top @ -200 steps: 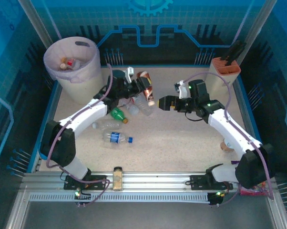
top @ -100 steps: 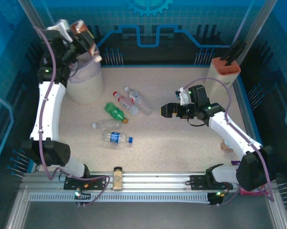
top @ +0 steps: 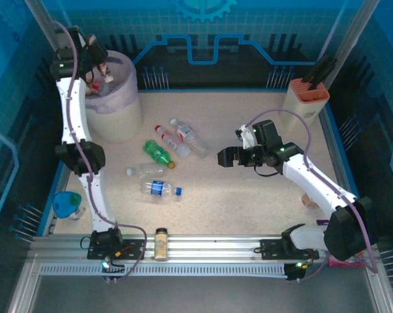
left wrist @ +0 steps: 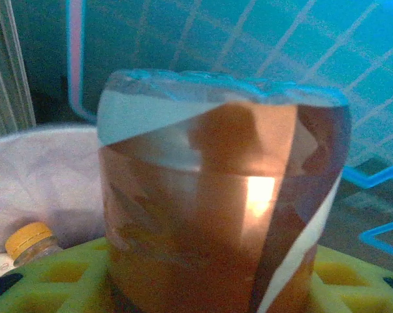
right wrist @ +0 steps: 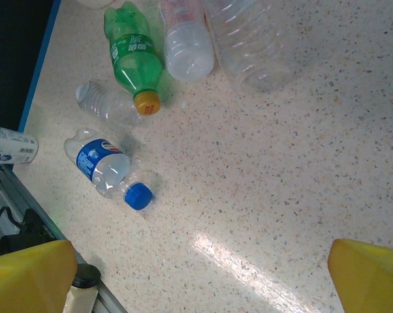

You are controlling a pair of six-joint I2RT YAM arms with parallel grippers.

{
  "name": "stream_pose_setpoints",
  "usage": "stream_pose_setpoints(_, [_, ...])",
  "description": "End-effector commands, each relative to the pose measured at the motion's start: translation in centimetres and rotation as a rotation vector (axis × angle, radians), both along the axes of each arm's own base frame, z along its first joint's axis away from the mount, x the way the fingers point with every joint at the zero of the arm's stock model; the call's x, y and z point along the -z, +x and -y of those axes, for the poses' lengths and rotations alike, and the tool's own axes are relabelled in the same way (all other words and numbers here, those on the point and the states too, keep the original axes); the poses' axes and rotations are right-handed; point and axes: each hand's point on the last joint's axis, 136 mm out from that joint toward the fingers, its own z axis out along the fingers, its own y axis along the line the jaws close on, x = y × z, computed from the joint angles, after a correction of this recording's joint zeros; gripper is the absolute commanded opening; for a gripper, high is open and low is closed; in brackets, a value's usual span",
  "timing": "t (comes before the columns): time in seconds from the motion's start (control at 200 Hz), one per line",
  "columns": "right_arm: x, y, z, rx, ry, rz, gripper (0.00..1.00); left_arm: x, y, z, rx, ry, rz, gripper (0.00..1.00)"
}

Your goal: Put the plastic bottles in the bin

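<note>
**Left arm.** The left claw (top: 98, 57) is pinching a red-brown bottle (left wrist: 216, 195), whose long axis is running crosswise to the claw. It is holding the bottle above the far-left rim of the bin (top: 121, 124), which is standing in the far-left corner of the counter (top: 262, 208). The pink liner (left wrist: 40, 176) is lying just below, so release appears to be the next step.

**Right arm.** The right claw (top: 224, 157), spread wide, is hovering mid-counter. It is the nearer arm to the loose bottles lying to its left, among them the green bottle (top: 158, 154).
</note>
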Motion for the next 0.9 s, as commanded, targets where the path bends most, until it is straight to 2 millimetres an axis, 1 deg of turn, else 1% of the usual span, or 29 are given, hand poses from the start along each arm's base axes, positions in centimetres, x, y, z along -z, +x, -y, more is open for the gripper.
stream_pose_setpoints(0.0, [1.4, -0.4, 0.0, -0.021, -0.061, -0.006, 1.0, 4.1, -2.4, -0.4, 0.008, 0.024, -0.191, 0.0])
stream_pose_setpoints(0.055, [1.9, -0.1, 0.1, -0.016, -0.104, 0.011, 1.0, 6.0, -2.2, -0.1, 0.018, 0.011, -0.215, 0.0])
stream_pose_setpoints(0.07, [2.0, 0.0, 0.0, -0.018, -0.12, 0.016, 1.0, 6.3, -2.3, -0.1, 0.019, 0.01, -0.216, 0.0])
stream_pose_setpoints(0.08, [2.1, 0.1, 0.0, -0.015, -0.134, 0.024, 1.0, 6.8, -2.3, -0.1, 0.019, 0.007, -0.226, 0.0])
stream_pose_setpoints(0.15, [2.2, 0.6, -0.6, -0.028, -0.203, 0.096, 1.0, 7.9, -2.6, -0.1, 0.012, 0.002, -0.246, 0.0])
stream_pose_setpoints(0.16, [2.1, 0.8, -0.7, -0.028, -0.211, 0.11, 1.0, 8.0, -2.7, -0.1, 0.012, 0.001, -0.249, 0.01])
stream_pose_setpoints(0.25, [1.9, 2.1, -2.4, -0.051, -0.239, 0.219, 1.0, 9.0, -2.8, 0.4, 0.033, -0.02, -0.273, 0.26])
stream_pose_setpoints(0.305, [1.9, 3.1, -3.4, -0.068, -0.25, 0.265, 1.0, 9.1, -2.8, 0.8, 0.042, -0.024, -0.277, 0.41])
stream_pose_setpoints(0.32, [1.8, 3.5, -3.7, -0.072, -0.252, 0.279, 1.0, 9.0, -2.8, 0.8, 0.043, -0.024, -0.276, 0.47])
stream_pose_setpoints(0.345, [2.0, 4.0, -4.1, -0.079, -0.266, 0.295, 1.0, 9.1, -2.8, 0.9, 0.045, -0.024, -0.276, 0.54])
stream_pose_setpoints(0.36, [2.1, 4.3, -4.3, -0.084, -0.276, 0.302, 1.0, 8.9, -2.8, 1.0, 0.046, -0.024, -0.271, 0.57])
stream_pose_setpoints(0.42, [2.3, 5.5, -5.1, -0.105, -0.307, 0.326, 1.0, 8.3, -2.8, 1.2, 0.055, -0.026, -0.259, 0.74])
stream_pose_setpoints(0.43, [2.6, 5.7, -5.2, -0.108, -0.315, 0.324, 1.0, 8.3, -2.8, 1.2, 0.056, -0.026, -0.258, 0.76])
stream_pose_setpoints(0.55, [3.8, 7.7, -6.5, -0.148, -0.355, 0.334, 1.0, 6.4, -3.2, 1.6, 0.075, -0.018, -0.223, 0.89])
stream_pose_setpoints(0.705, [5.3, 9.7, -7.8, -0.183, -0.396, 0.343, 1.0, 3.4, -4.1, 2.2, 0.1, -0.001, -0.17, 0.99])
stream_pose_setpoints(0.816, [6.6, 11.1, -8.3, -0.191, -0.432, 0.336, 1.0, 1.0, -5.0, 2.5, 0.104, 0.017, -0.129, 0.99])
stream_pose_setpoints(0.891, [7.1, 12.0, -8.9, -0.193, -0.437, 0.338, 1.0, -0.6, -5.8, 2.8, 0.108, 0.038, -0.103, 0.99])
